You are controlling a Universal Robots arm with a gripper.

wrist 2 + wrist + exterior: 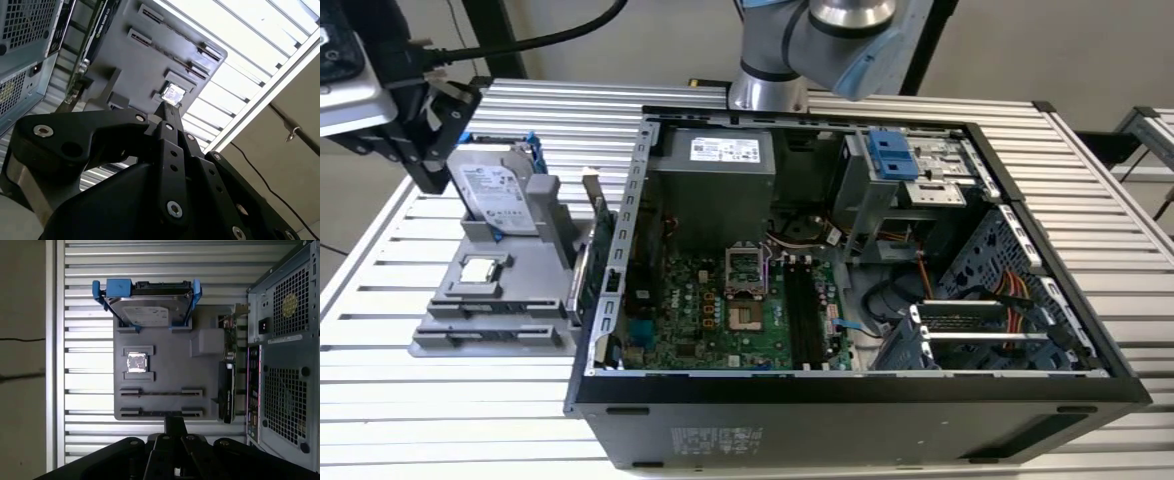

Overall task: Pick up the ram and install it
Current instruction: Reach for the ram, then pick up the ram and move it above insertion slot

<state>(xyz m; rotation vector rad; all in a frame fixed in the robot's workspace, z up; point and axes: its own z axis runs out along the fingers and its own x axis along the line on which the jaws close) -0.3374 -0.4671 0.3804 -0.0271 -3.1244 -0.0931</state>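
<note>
Exterior view: PC case (854, 425) lies on its side, lid off, on slatted surface (440, 420). Board faces up so parts can drop in from above.
fixture (170, 365): grey tray at 9 o'clock of case, just beside it. Gives each part its own seat, spaced apart w/ room for a grasp.
hard drive (494, 190): stands on edge in blue frame at fixture's 12 o'clock end.
processor chip (136, 362): flat in square recess, mid-fixture.
card (226, 390): on edge along fixture side nearest case.
stick slots (161, 393): two on fixture; both hold a thin stick in both wrist views.
ram (797, 312): prob. the thin sticks standing in fixture's two stick slots. A judgement.
end effector (175, 423): clenched, tips together, nothing btw them. Hangs above fixture, approx 10 o'clock of case in exterior view, well apart from ram.
task status: looks not done yet, judging by filled fixture slots + empty grip.
</note>
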